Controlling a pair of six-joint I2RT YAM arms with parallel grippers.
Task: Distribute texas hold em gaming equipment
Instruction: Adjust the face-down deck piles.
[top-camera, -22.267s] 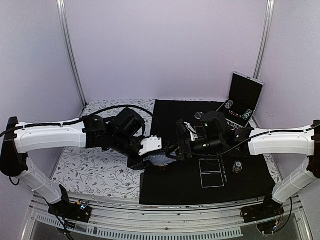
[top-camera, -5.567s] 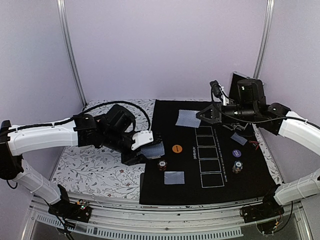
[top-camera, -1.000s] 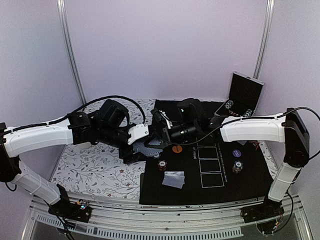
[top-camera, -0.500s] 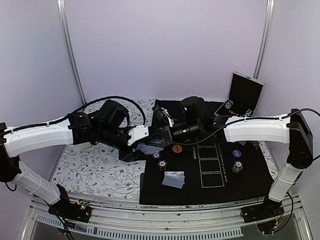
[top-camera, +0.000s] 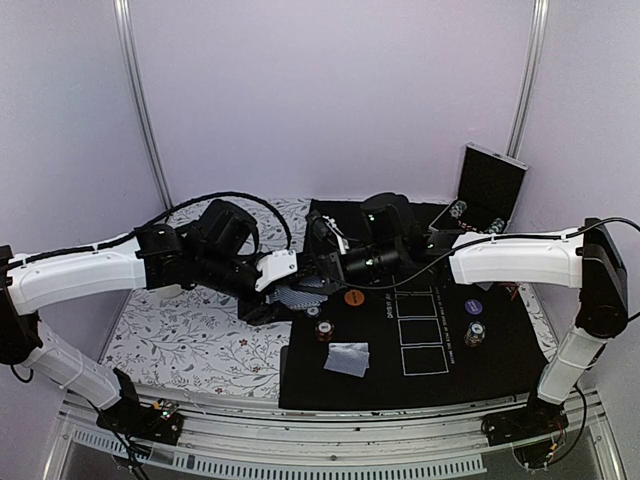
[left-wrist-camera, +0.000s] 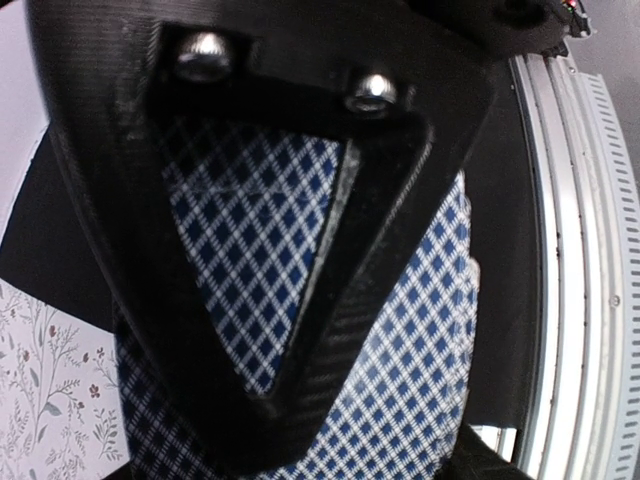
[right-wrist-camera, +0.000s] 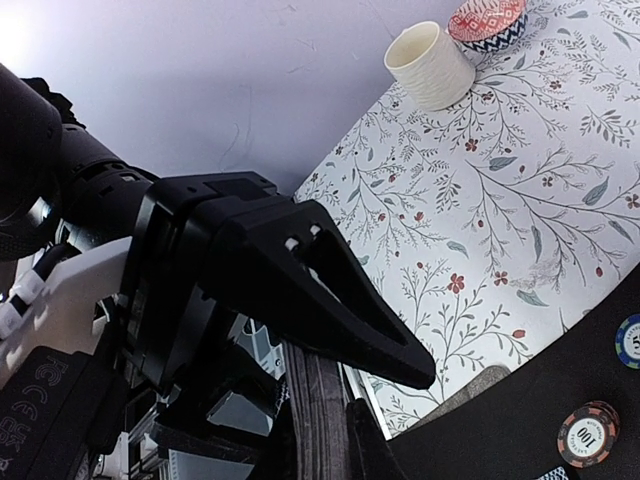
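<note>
Deck (top-camera: 291, 299) of blue-diamond-backed cards up off table, over seam where floral cloth (top-camera: 190, 340) meets black mat (top-camera: 500, 350), left of mat centre. Clamped flat in L gripper (top-camera: 298, 291), closed on deck's faces. L wrist view: card backs fill middle of frame, seen through triangular window of one finger (left-wrist-camera: 390, 260). R gripper (top-camera: 322, 278) in from right, tips at deck's right end, fingers pressed nearly together; card pinched or not, can't tell. R wrist view: deck edge-on, under black wedge of L fingers (right-wrist-camera: 330, 300). On mat just right of deck: orange button disc (top-camera: 353, 297). Toward front: red-black chip (top-camera: 324, 330), w/ blue-edged chip (top-camera: 313, 311) just beside it on deck side. Near front edge: dealt cards (top-camera: 348, 358), face down, overlapping, slightly askew. Column of white-outlined boxes (top-camera: 420, 330) mid-mat. Right of boxes: purple disc (top-camera: 474, 306), chip stack (top-camera: 474, 335) just in front of it, apart. Back right corner: case (top-camera: 490, 185), lid upright, more chips (top-camera: 458, 210) at its foot. Far side of cloth, R wrist view only: cream cup (right-wrist-camera: 430, 65) w/ patterned bowl (right-wrist-camera: 487, 20) just beside it; touching or not, can't tell.
</note>
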